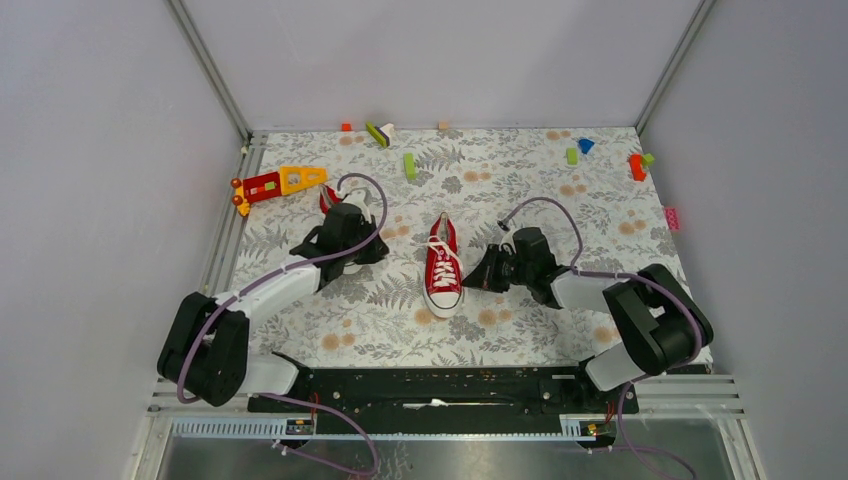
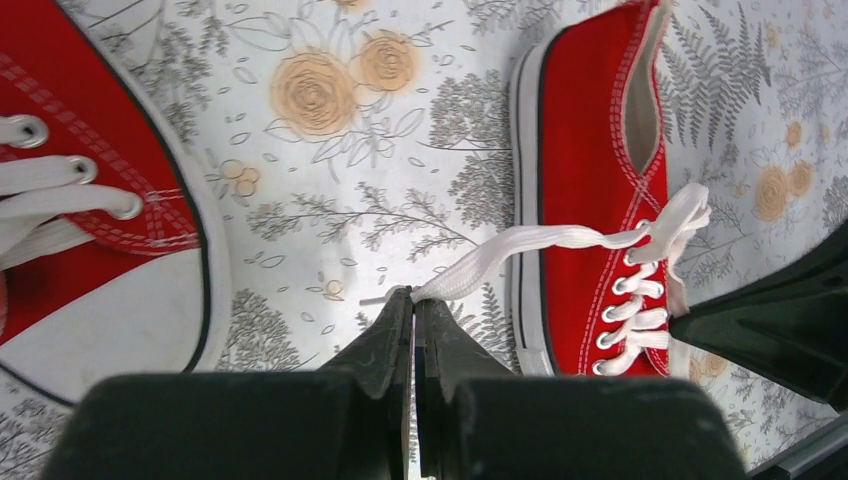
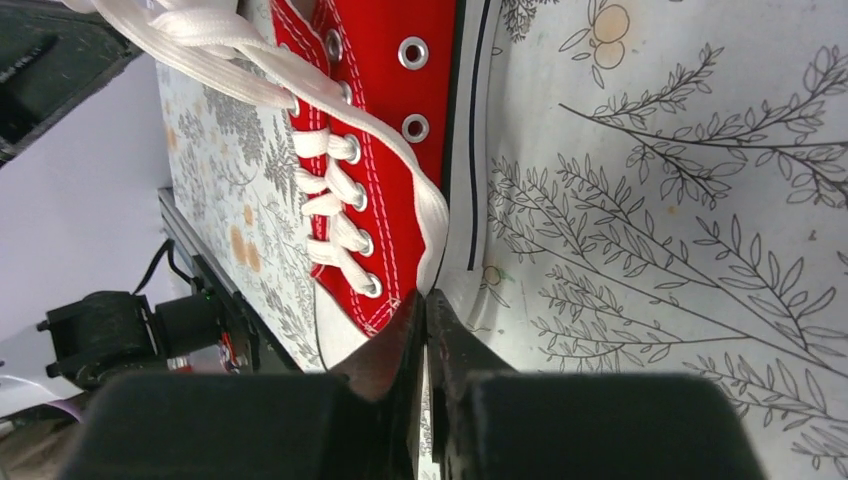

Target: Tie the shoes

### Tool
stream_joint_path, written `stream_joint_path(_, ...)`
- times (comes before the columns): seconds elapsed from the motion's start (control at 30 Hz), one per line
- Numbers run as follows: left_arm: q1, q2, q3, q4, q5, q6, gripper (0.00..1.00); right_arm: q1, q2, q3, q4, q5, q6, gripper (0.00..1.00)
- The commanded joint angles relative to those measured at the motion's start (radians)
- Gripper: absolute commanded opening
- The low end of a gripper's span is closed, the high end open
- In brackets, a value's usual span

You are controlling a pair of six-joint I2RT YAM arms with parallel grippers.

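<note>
Red sneaker [image 1: 443, 268] flanked closely by left pincer [image 1: 372, 243] and right pincer [image 1: 470, 281]

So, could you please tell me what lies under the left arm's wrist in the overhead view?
A second red shoe: overhead, only a red sliver shows beside the left gripper. The wrist view shows its toe cap and laced eyelets; its heel end is out of sight.

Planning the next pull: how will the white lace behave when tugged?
Likely floppy: the lace curves and twists between the left hand and shoe. Held only at its tip, it may slip out. A hard tug may slide the unanchored shoe.
</note>
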Motion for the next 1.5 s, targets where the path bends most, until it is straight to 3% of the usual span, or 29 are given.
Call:
stream_joint_path(0.0,0.047,-0.058,-0.03,0.018,-0.038,-0.039,0.0,0.008,-0.101,0.05,-0.098,0.057,-0.053,0.01)
stream_joint_path(0.27,0.101,-0.113,-0.102,0.031,-0.019,-0.061,0.0,-0.034,-0.242,0.153,-0.52,0.328,-0.165,0.0)
stream_joint_path(0.57,0.1,-0.101,-0.125,0.042,-0.008,-0.051,0.0,-0.195,-0.411,0.11,-0.71,0.701,-0.07,0.0)
stream_joint_path(0.93,0.178,-0.034,-0.143,0.042,-0.06,-0.111,0.0,-0.266,-0.37,0.151,-0.743,0.765,0.033,0.0)
stream_joint_path(1.1,0.181,-0.008,-0.146,0.042,-0.104,-0.121,0.0,-0.267,-0.334,0.17,-0.646,0.599,-0.079,0.0)
stream_joint_path(1.17,0.167,-0.007,-0.132,0.039,-0.084,-0.084,0.0,-0.267,-0.335,0.153,-0.599,0.536,-0.101,0.11)
stream_joint_path(1.23,0.113,-0.032,-0.112,0.015,-0.121,-0.038,0.03,-0.266,-0.343,0.138,-0.561,0.436,-0.153,0.37)
stream_joint_path(1.3,0.037,-0.067,-0.084,-0.029,-0.222,-0.001,0.26,-0.257,-0.352,0.14,-0.553,0.383,-0.182,0.52)
stream_joint_path(1.4,-0.037,-0.103,-0.041,-0.066,-0.302,0.04,0.49,-0.213,-0.377,0.162,-0.565,0.363,-0.225,0.6)
stream_joint_path(1.47,-0.052,-0.105,-0.013,-0.066,-0.3,0.07,0.55,-0.167,-0.392,0.178,-0.578,0.371,-0.252,0.61)
